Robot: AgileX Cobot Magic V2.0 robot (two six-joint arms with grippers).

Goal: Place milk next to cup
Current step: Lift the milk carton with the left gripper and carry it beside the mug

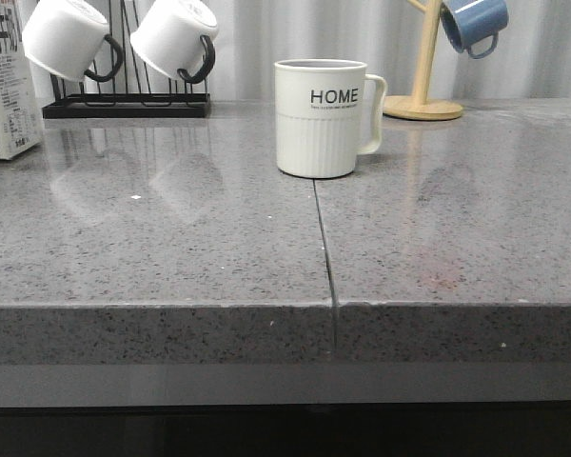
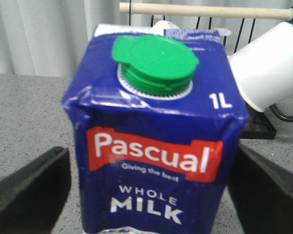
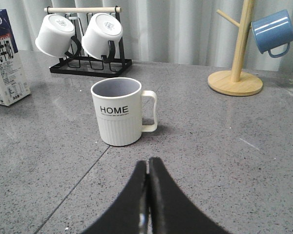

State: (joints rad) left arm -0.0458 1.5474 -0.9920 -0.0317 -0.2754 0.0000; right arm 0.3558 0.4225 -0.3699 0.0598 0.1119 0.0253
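My left end effector (image 2: 146, 195) stands wide open with a finger either side of the milk (image 2: 154, 131) and a visible gap on both sides, gripping nothing; my right end effector (image 3: 147, 195) is closed empty, pointed at the cup (image 3: 119, 111). Risk: the carton is tall, so uneven finger contact on closing could tip or skid it on the glossy bench (image 1: 171, 248). The front view shows only the carton's edge at far left, well apart from the cup, whereas the left wrist view alone shows finger placement.
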